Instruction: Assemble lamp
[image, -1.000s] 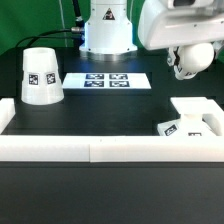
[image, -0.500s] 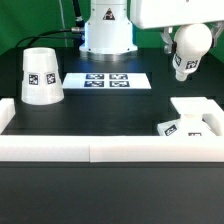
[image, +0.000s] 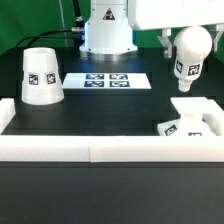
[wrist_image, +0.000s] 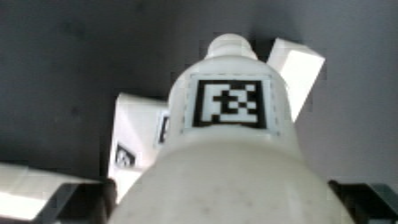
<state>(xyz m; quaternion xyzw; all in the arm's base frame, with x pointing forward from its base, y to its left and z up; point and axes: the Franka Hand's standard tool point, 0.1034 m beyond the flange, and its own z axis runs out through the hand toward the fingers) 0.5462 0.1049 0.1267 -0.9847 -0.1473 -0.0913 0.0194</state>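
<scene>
My gripper (image: 188, 38) is shut on the white rounded bulb (image: 187, 55), holding it in the air at the exterior view's right, neck pointing down. The neck's end hangs a little above the flat square base (image: 194, 113), which lies on the black table by the white wall. In the wrist view the bulb (wrist_image: 228, 140) fills the middle, its tag facing the camera, and the base (wrist_image: 143, 125) shows behind it. The tapered cone shade (image: 41, 76) stands upright at the exterior view's left, far from the gripper.
The marker board (image: 106, 80) lies flat behind the middle of the table. A low white wall (image: 100, 148) runs along the front and turns back at both ends. The white robot pedestal (image: 106, 30) stands at the back.
The gripper has turned the bulb from lying sideways to neck down and raised it slightly. The shade and base have not moved.
</scene>
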